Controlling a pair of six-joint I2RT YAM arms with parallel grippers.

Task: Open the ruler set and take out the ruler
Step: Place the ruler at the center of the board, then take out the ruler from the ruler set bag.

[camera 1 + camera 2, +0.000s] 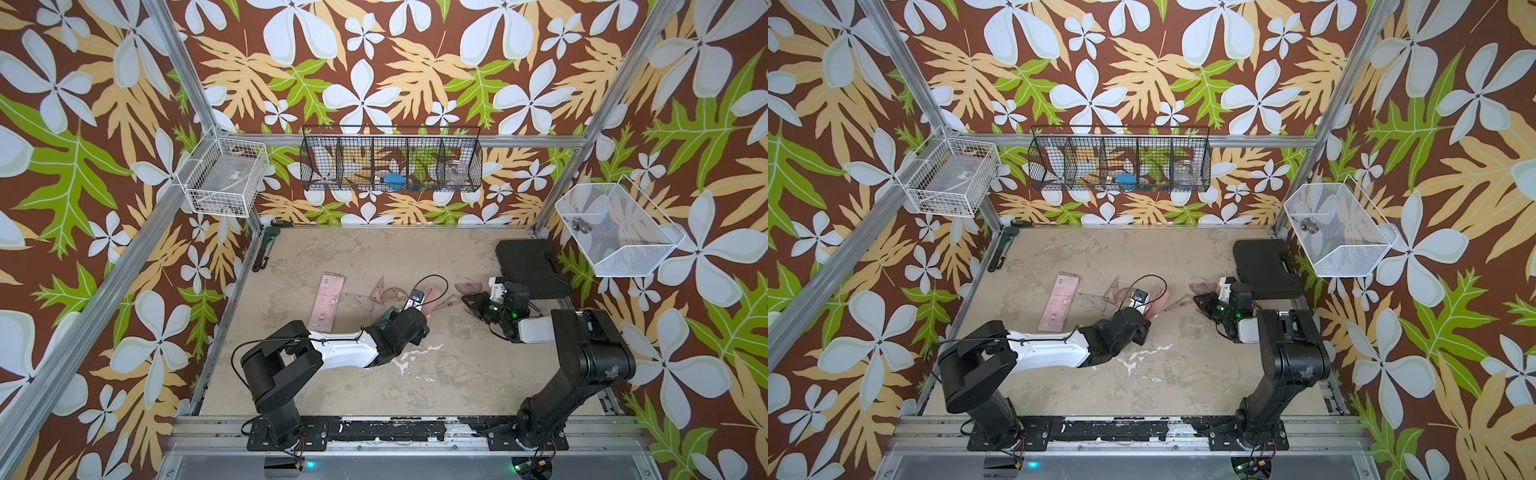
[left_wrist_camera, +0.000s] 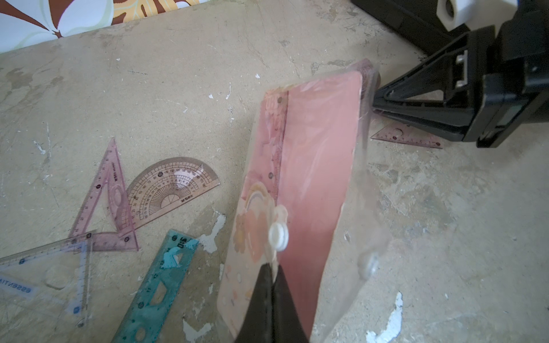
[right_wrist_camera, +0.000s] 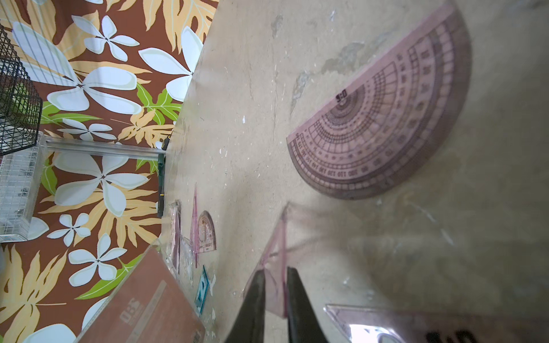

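The clear plastic pouch (image 2: 320, 166), its pink ruler (image 2: 279, 142) inside, tilts above the middle of the table (image 2: 178, 89). The left gripper (image 2: 271, 267) pinches it beside the snap. The right gripper (image 2: 375, 104), narrowly spread, is at a clear pink set square. The slick film could slip free.

The left arm stretches low and forward, left end effector (image 2: 271, 268) pinched shut. The right end effector (image 3: 276, 271) points toward it, jaws slightly apart.
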